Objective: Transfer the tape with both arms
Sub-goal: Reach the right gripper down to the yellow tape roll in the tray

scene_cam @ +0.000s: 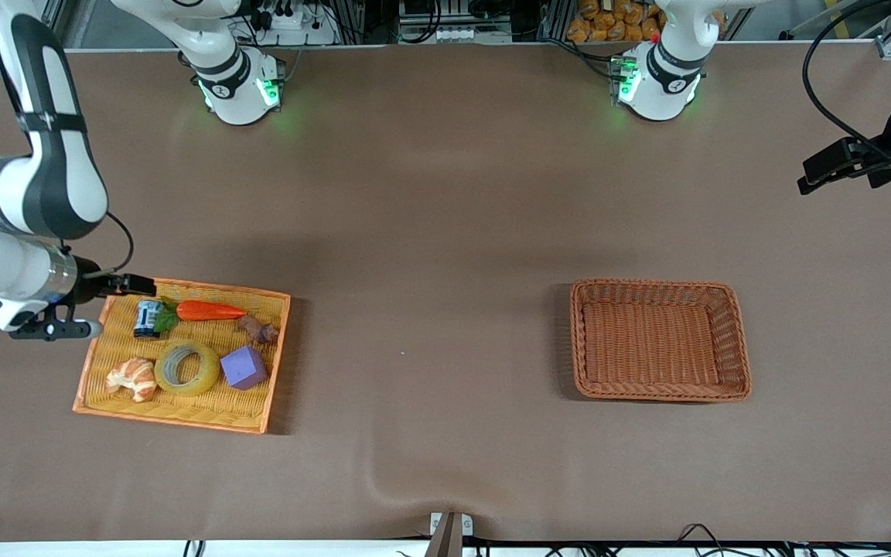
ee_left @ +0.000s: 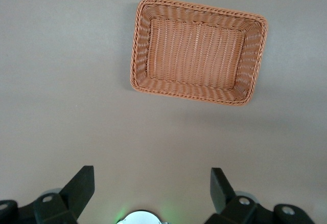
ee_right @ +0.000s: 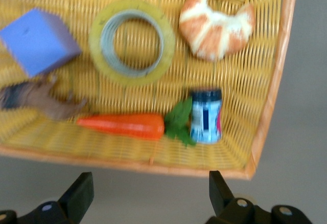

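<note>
The right arm (scene_cam: 24, 186) folds in from its base and drops low at its own end of the table, its gripper (ee_right: 148, 196) pointing down with fingers (ee_right: 79, 196) spread wide apart. The left arm (scene_cam: 666, 66) waits, reaching out past its end of the table, and the left gripper (ee_left: 150, 191) hangs high with its jaws wide open too.

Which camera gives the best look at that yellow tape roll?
The right wrist view: the tape is whole in it, ring and core plain. The front view shows it small in the tray. The left wrist view misses it.
</note>
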{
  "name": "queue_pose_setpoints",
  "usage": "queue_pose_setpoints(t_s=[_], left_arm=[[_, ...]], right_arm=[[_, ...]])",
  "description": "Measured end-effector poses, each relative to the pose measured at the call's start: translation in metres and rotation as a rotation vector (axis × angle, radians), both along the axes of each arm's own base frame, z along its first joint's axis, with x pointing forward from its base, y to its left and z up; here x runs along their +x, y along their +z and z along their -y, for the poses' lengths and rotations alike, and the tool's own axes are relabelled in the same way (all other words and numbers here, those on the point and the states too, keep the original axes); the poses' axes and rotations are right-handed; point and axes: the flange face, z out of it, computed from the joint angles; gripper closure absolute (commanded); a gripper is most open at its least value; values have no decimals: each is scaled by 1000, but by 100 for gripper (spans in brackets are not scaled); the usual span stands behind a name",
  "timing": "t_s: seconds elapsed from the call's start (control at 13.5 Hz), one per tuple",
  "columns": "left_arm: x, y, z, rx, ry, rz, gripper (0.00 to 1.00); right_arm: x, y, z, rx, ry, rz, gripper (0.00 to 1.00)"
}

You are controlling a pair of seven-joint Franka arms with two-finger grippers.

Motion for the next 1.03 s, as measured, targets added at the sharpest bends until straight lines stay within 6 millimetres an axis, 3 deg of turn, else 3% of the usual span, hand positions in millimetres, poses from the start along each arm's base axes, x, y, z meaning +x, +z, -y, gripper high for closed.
queue_pose_setpoints(t_s=[0.22, 0.37, 0.52, 1.03], left_arm=[[2, -4, 0, -1, 0, -4, 0], [5, -4, 0, -1, 1, 8, 0], [7, -4, -2, -2, 3, 17, 0], [14, -16, -4, -4, 7, 1, 0]], right_arm=[[13, -52, -3, -24, -199, 8, 0], [22, -72, -17, -43, -350, -2, 0], [31, -82, -24, -52, -430, 6, 0], [41, -106, 0, -56, -533, 57, 0]])
